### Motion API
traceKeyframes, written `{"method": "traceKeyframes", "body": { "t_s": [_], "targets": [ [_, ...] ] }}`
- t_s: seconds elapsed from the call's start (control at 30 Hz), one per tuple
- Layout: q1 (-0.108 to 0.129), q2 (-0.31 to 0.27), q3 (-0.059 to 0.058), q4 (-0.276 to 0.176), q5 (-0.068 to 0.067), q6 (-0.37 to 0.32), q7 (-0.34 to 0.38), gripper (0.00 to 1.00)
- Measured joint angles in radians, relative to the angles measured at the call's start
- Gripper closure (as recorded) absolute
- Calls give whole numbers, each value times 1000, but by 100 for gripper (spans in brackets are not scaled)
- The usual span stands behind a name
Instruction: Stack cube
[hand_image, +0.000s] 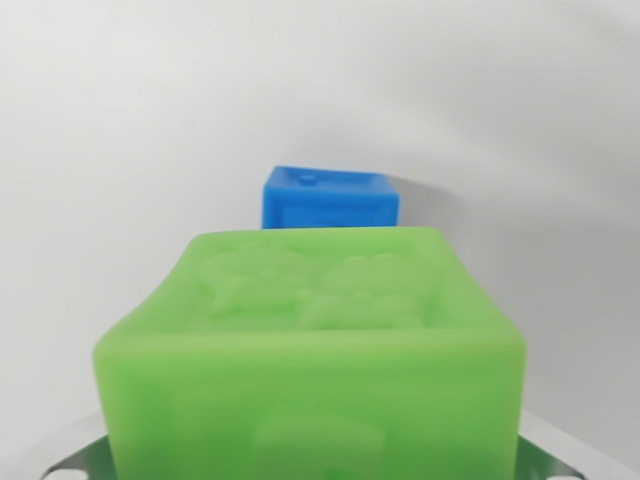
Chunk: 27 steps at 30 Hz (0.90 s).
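A green cube (315, 340) with raised figures on its top face fills the lower half of the wrist view, very close to the camera. My gripper (312, 462) is shut on it. Only metal finger parts (70, 462) show, pressed against the cube's lower left and lower right corners. Beyond the green cube, a smaller-looking blue cube (330, 198) rests on the white surface, slightly right of centre. Its lower part is hidden behind the green cube's far edge. The two cubes are apart in depth.
A plain white surface (120, 150) spreads around both cubes and curves up into a white backdrop. The blue cube casts a soft shadow to the wrist view's right.
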Motion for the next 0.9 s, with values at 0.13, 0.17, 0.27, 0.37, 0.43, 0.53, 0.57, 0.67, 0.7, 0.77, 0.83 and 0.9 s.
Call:
{"method": "traceKeyframes", "body": {
  "t_s": [0.13, 0.17, 0.27, 0.37, 0.43, 0.53, 0.57, 0.67, 0.7, 0.77, 0.83, 0.9],
  "targets": [
    [-7, 8, 0, 6, 0, 1, -2, 100],
    [-7, 14, 0, 6, 0, 5, -2, 100],
    [-7, 32, 0, 6, 0, 20, -2, 100],
    [-7, 55, 1, 6, 0, 40, -2, 100],
    [-7, 68, 1, 6, 0, 52, -2, 100],
    [-7, 79, 1, 6, 0, 65, -2, 100],
    [-7, 84, 1, 6, 0, 70, -2, 100],
    [-7, 99, 1, 6, 0, 85, -2, 100],
    [-7, 104, 1, 7, 0, 89, -2, 100],
    [-7, 112, 1, 8, 0, 96, -2, 100],
    [-7, 121, 1, 9, 0, 103, -2, 100],
    [-7, 128, 1, 10, 0, 110, -2, 100]
  ]
}}
